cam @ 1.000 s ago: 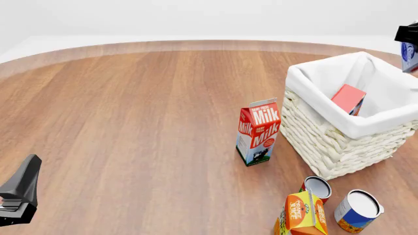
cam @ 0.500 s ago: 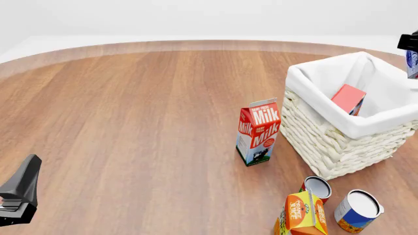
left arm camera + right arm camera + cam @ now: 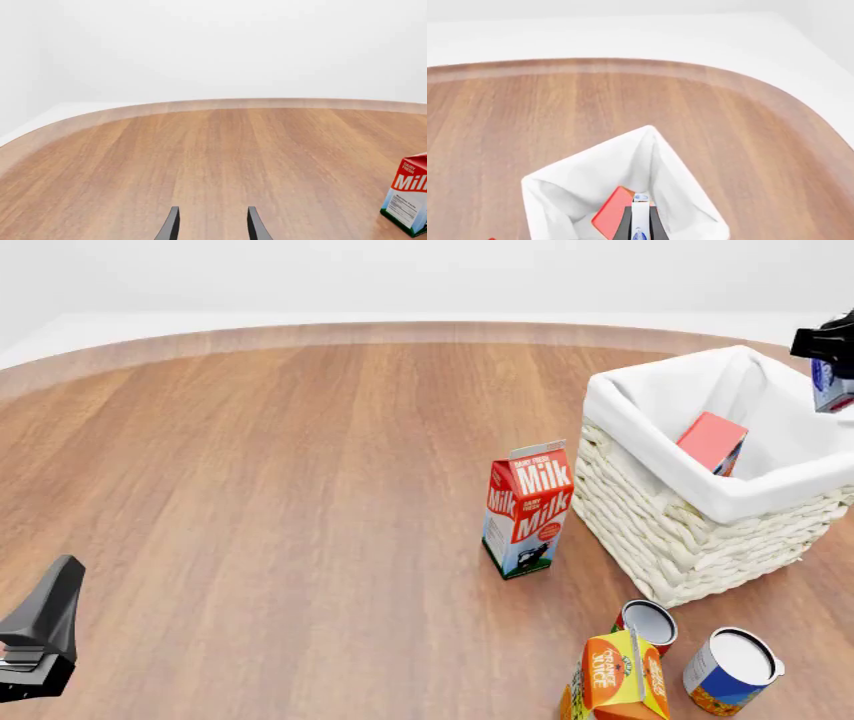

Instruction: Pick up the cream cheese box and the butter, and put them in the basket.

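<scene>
On my right wrist camera the right gripper has its two dark fingers closed flat against the cream cheese box, which stands pinched between them with its narrow white edge and blue oval mark facing the lens. Beyond the fingertips lies the basket, its white liner open beneath the box, and the butter rests inside it, just past and beside the finger on the red side, leaning against the cloth. From the front camera I see the same gripper at the far right edge, holding the box above the basket's far rim, clear of the liner, while the butter sits tilted in the basket's hollow below and inward of the fingers. My left gripper shows only two thin fingertips parted with bare table between them, holding nothing; the milk carton stands well off to one side of them. On the front view the left arm sits low at the near left edge.
</scene>
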Controlling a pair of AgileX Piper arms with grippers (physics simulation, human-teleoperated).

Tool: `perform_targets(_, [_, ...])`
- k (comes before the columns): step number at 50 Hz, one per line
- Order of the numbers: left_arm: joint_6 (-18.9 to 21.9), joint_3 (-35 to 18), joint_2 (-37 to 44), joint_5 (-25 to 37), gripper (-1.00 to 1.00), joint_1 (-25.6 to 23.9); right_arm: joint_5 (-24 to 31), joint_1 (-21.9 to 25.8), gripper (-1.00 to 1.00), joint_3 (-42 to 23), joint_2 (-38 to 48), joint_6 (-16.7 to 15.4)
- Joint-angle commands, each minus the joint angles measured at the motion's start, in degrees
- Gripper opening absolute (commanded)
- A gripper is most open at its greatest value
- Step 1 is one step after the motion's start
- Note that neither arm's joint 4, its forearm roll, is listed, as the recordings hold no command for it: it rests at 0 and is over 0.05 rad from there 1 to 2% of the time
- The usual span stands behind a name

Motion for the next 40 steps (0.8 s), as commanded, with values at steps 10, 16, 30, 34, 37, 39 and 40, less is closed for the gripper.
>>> perform_targets(10, [0.0,0.0,0.0,0.0,1.0,0.0,-0.4,1.1,-1.0,-1.1,1.8,-0.4])
perform_targets(16, [0.0,0.0,0.0,0.0,1.0,0.0,-2.2,1.5,-1.0,0.5,2.5,-0.9])
perform_targets(30, [0.0,0.0,0.0,0.0,1.0,0.0,-2.5,2.4,-1.0,0.1,4.7,-1.4])
perform_targets(34, [0.0,0.0,0.0,0.0,1.0,0.0,-2.3,2.5,-1.0,-0.5,5.0,-1.5])
perform_targets(37, [0.0,0.0,0.0,0.0,1.0,0.0,-2.5,2.8,-1.0,-0.4,5.3,-1.5])
perform_targets(39, [0.0,0.0,0.0,0.0,1.0,0.0,-3.8,3.0,-1.0,0.7,5.6,-1.5])
perform_targets(40, [0.0,0.0,0.0,0.0,1.0,0.0,-3.3,3.0,-1.0,0.2,5.7,-1.6])
